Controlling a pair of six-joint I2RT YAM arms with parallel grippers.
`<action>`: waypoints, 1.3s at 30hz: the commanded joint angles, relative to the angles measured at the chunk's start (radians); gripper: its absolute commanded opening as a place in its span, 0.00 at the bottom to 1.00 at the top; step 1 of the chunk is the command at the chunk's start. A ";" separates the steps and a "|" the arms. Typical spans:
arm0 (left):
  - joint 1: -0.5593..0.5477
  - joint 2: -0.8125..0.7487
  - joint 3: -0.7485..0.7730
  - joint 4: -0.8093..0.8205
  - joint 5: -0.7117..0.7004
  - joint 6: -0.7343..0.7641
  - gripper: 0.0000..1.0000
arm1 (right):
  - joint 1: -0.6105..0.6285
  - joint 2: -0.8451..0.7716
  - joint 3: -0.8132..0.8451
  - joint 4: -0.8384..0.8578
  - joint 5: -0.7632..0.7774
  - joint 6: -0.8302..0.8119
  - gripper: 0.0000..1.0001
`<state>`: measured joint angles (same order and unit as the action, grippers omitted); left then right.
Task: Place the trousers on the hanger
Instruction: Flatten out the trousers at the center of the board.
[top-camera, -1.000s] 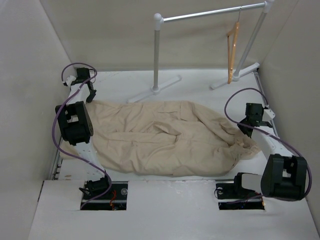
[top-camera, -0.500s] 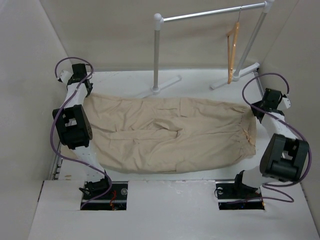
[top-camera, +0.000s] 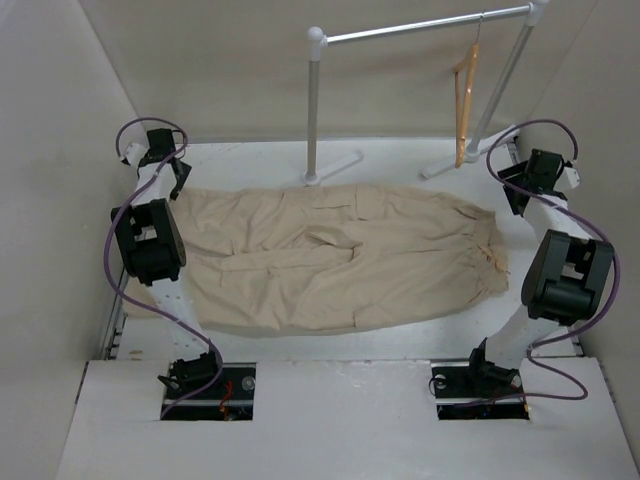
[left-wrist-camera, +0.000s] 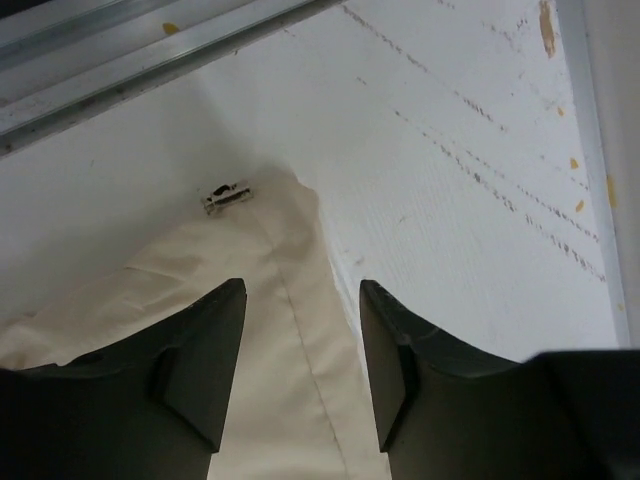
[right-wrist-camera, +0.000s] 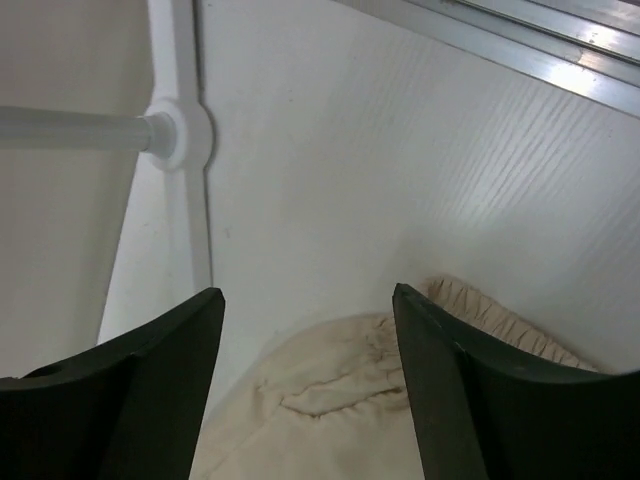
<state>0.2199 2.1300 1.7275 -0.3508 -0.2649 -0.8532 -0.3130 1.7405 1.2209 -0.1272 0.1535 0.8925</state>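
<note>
The beige trousers (top-camera: 330, 255) lie spread out flat across the table, waistband to the right and leg ends to the left. My left gripper (top-camera: 176, 180) hovers open over the far left leg corner (left-wrist-camera: 285, 300); the cloth lies below the jaws, unclamped. My right gripper (top-camera: 518, 196) is open just above the gathered waistband (right-wrist-camera: 350, 400), holding nothing. The wooden hanger (top-camera: 463, 105) hangs by its metal hook from the right end of the white rail (top-camera: 420, 27), behind the trousers.
The rail's post (top-camera: 313, 110) and feet (top-camera: 310, 185) stand just behind the trousers; one foot (right-wrist-camera: 180, 135) shows in the right wrist view. Walls enclose the table on left, right and back. A metal edge strip (left-wrist-camera: 150, 60) runs beside the left gripper.
Both grippers have opened and let go of the trousers, which were bunched only at the waistband end and now lie flat. Both arms have lifted slightly off the cloth's far corners.
</note>
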 joint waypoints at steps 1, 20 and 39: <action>-0.003 -0.216 -0.087 0.007 0.010 0.006 0.50 | 0.057 -0.168 -0.001 -0.024 0.018 -0.012 0.76; 0.414 -1.082 -1.112 -0.154 0.112 -0.084 0.48 | 0.867 -1.051 -0.600 -0.337 0.014 -0.015 0.20; 0.358 -1.140 -1.166 -0.237 0.016 -0.224 0.35 | 0.858 -1.219 -0.626 -0.469 -0.104 -0.087 0.31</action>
<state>0.6113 1.0077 0.6125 -0.6132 -0.2493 -1.0107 0.5648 0.5297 0.5713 -0.5999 0.0921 0.8421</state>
